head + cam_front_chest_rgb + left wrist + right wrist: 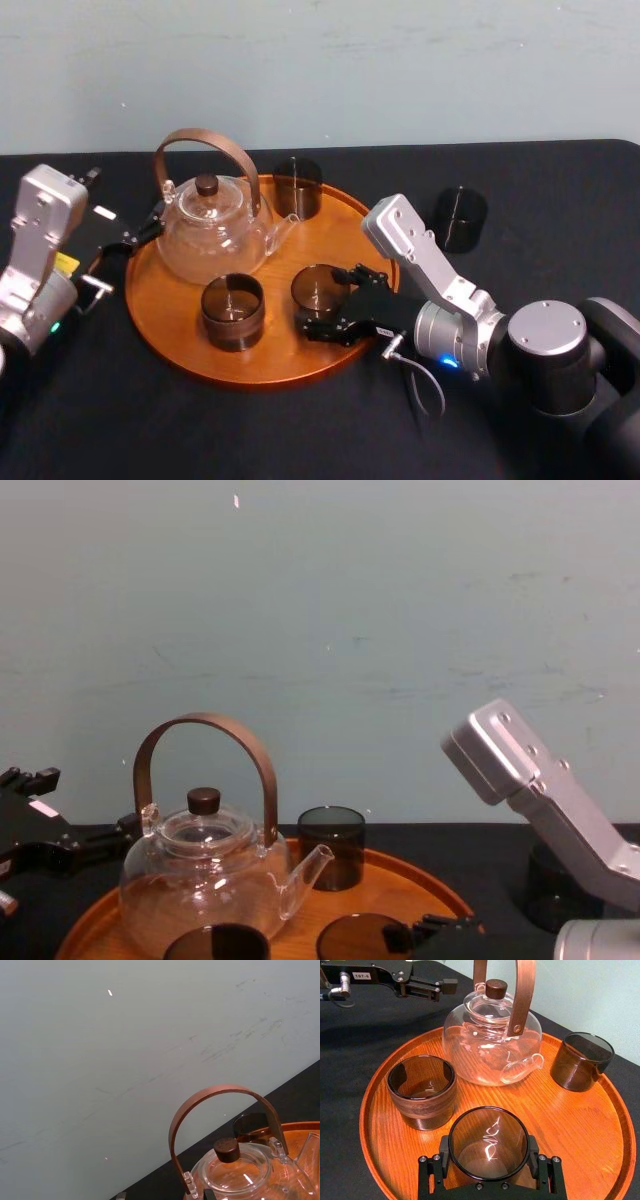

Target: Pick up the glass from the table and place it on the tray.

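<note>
A dark smoked glass stands upright on the front right part of the round orange-brown tray. My right gripper is shut on it, one finger against each side of its wall. Out on the black table, right of the tray, stands another dark glass on its own. My left gripper hangs by the tray's left rim, beside the teapot, and holds nothing.
A clear glass teapot with a brown hoop handle fills the tray's back left. Two more dark glasses sit on the tray, one at the front left and one at the back. A pale wall rises behind the table.
</note>
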`<state>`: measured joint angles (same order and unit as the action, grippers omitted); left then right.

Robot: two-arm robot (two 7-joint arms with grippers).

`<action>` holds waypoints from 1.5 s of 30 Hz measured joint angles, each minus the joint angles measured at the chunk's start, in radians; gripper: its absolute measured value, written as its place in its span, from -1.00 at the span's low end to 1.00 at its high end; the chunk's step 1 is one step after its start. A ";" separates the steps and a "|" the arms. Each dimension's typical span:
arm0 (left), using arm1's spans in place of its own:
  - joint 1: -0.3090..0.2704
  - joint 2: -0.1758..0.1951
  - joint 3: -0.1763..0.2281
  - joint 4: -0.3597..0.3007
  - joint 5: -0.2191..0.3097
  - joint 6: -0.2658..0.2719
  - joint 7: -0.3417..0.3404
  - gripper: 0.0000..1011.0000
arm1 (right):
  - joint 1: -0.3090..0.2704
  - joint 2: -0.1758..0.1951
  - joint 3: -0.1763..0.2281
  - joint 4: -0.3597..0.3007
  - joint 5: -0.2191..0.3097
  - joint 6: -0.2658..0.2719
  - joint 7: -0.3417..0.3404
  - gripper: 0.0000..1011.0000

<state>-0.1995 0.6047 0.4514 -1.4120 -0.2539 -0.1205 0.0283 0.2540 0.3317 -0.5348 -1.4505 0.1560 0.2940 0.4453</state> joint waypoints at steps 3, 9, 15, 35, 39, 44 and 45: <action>0.000 0.000 0.000 0.000 0.000 0.000 0.000 0.98 | 0.000 0.001 0.000 0.000 -0.001 0.001 0.000 0.88; 0.000 0.000 0.000 0.000 0.000 0.000 0.000 0.98 | -0.001 0.001 0.000 0.000 -0.001 0.001 -0.001 0.98; 0.000 0.000 0.000 0.000 0.000 0.000 0.000 0.98 | -0.009 0.003 0.009 -0.009 0.007 0.006 -0.005 0.98; 0.000 0.000 0.000 0.000 0.000 0.000 0.000 0.98 | -0.082 0.073 0.046 -0.180 0.028 0.034 -0.014 0.98; 0.000 0.000 0.000 0.000 0.000 0.000 0.000 0.98 | -0.108 0.100 0.061 -0.225 0.044 0.046 -0.009 0.98; 0.000 0.000 0.000 0.000 0.000 0.000 0.000 0.98 | -0.137 0.130 0.081 -0.265 0.062 0.046 -0.008 0.98; 0.000 0.000 0.000 0.000 0.000 0.000 0.000 0.98 | -0.147 0.140 0.088 -0.275 0.068 0.045 -0.007 0.98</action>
<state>-0.1995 0.6047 0.4514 -1.4120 -0.2539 -0.1205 0.0283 0.1074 0.4717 -0.4467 -1.7256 0.2240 0.3390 0.4380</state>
